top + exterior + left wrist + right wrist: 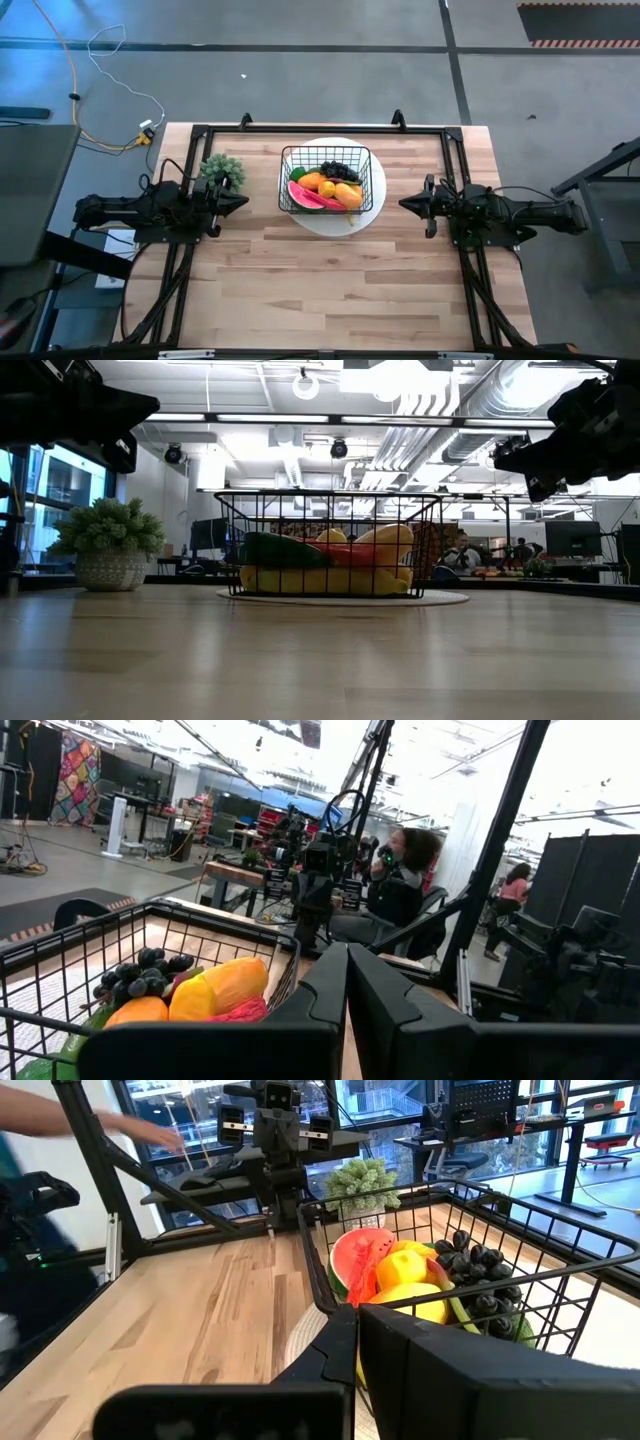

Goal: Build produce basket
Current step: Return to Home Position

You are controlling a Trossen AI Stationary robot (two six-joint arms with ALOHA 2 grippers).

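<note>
The black wire-mesh basket [331, 180] stands on a round white plate [372, 212] at the table's far middle. It holds toy produce: dark grapes [339, 171], a watermelon slice [306, 197], orange and yellow fruits [345, 194], and a green piece [280, 550]. My left gripper [243, 202] is shut and empty, left of the basket, above the table. My right gripper [404, 204] is shut and empty, right of the basket, also raised. The basket also shows in the left wrist view [150, 970] and the right wrist view [450, 1270].
A small potted plant [221, 169] stands near my left gripper, left of the basket. A black frame [320, 130] runs along the table's far and side edges. The near half of the wooden table [330, 290] is bare. People show in the room beyond.
</note>
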